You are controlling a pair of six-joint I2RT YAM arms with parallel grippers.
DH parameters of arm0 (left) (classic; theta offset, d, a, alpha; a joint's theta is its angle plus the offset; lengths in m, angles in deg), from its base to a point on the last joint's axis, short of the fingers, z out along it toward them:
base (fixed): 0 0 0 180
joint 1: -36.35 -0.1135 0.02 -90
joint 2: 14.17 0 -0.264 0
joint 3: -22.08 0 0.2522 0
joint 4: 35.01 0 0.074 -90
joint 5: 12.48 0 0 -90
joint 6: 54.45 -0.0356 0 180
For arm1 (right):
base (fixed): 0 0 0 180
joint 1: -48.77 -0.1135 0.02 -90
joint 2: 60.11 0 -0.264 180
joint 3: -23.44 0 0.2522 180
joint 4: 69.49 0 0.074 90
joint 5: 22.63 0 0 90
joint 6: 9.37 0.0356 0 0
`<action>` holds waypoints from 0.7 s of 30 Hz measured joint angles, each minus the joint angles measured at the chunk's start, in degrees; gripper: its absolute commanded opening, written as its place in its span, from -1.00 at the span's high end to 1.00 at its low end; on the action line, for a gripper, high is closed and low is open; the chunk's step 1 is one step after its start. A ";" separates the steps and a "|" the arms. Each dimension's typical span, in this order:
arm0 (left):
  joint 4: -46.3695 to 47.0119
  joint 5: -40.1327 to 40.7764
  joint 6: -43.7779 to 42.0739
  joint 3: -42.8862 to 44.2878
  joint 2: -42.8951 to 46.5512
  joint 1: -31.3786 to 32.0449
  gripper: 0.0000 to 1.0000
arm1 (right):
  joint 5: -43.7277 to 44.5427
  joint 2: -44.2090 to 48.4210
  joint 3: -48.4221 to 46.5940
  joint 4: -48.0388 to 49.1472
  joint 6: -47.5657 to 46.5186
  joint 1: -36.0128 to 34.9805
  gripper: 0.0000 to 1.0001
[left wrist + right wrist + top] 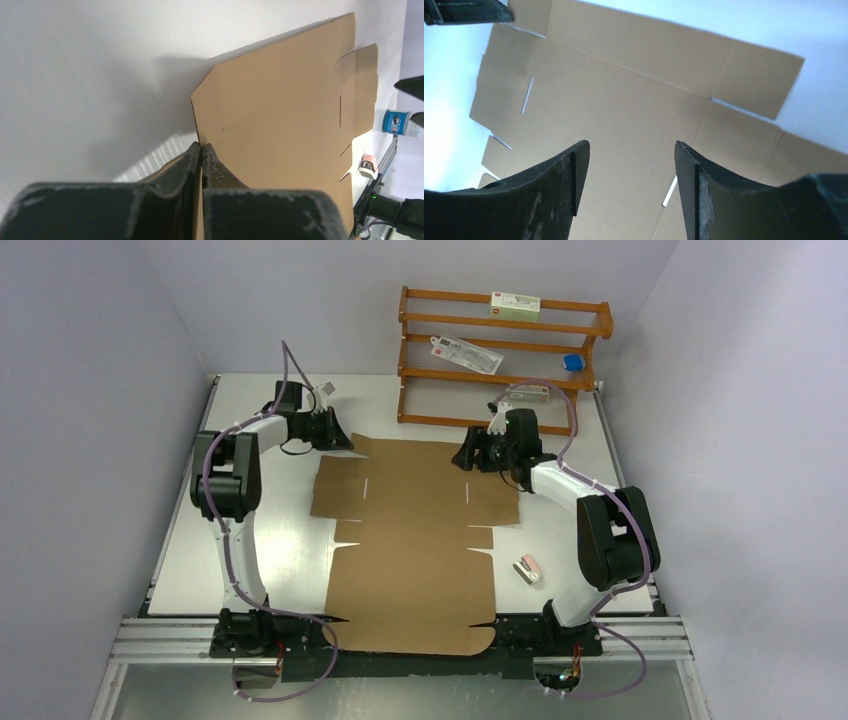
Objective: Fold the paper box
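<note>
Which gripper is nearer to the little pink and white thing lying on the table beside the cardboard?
Right. The right gripper sits at the far right corner of the paper box, beyond the pink item; the left gripper is at the far left corner.

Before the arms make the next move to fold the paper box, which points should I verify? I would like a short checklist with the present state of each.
1. Left gripper holds the paper box: ok, shut on its far left corner.
2. Right gripper holds the box: not ok, open, above its far right part.
3. Small pink item clear of the box: ok, apart, on its right.
4. Near edge fully on the table: cannot tell, it reaches the rail at the arm bases.
</note>
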 measured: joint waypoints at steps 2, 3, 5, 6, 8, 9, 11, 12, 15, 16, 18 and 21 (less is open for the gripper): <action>2.49 0.24 0.13 -3.39 3.06 0.39 0.89 | -0.48 0.00 -1.55 -0.44 -0.81 -0.15 -0.40; 3.61 0.48 0.11 -4.87 4.57 0.66 0.89 | -0.74 0.00 -2.34 -0.74 -1.25 -0.22 -0.41; 5.68 1.40 0.02 -7.34 7.26 1.40 0.89 | -1.18 0.00 -3.69 -1.07 -2.12 -0.35 -0.43; 6.62 1.79 -0.04 -8.15 8.15 1.77 0.89 | -1.31 0.00 -4.09 -1.20 -2.49 -0.42 -0.43; 8.68 2.99 -0.24 -10.25 10.25 3.06 0.90 | -1.77 0.00 -5.07 -1.49 -3.65 -0.59 -0.45; 9.53 3.61 -0.42 -11.08 11.13 3.87 0.90 | -1.97 0.00 -5.51 -1.66 -4.24 -0.72 -0.45; 11.04 4.85 -0.90 -12.35 12.59 5.81 0.89 | -2.45 0.00 -6.19 -1.81 -5.20 -1.03 -0.49; 11.98 5.55 -1.16 -13.09 13.29 6.86 0.89 | -2.75 0.00 -6.54 -1.90 -5.86 -1.16 -0.52; 14.47 7.74 -1.84 -15.85 15.80 9.94 0.90 | -3.54 -0.04 -7.72 -2.29 -8.04 -1.46 -0.56; 15.30 8.28 -1.99 -16.74 16.59 10.60 0.90 | -3.85 -0.17 -8.28 -2.58 -8.81 -1.46 -0.57; 17.11 9.27 -2.45 -19.21 18.78 11.89 0.90 | -4.81 -1.16 -10.93 -3.93 -11.02 -1.46 -0.57; 18.95 10.64 -3.15 -22.38 21.99 12.26 0.90 | -7.02 -4.37 -17.05 -7.21 -14.64 -1.46 -0.99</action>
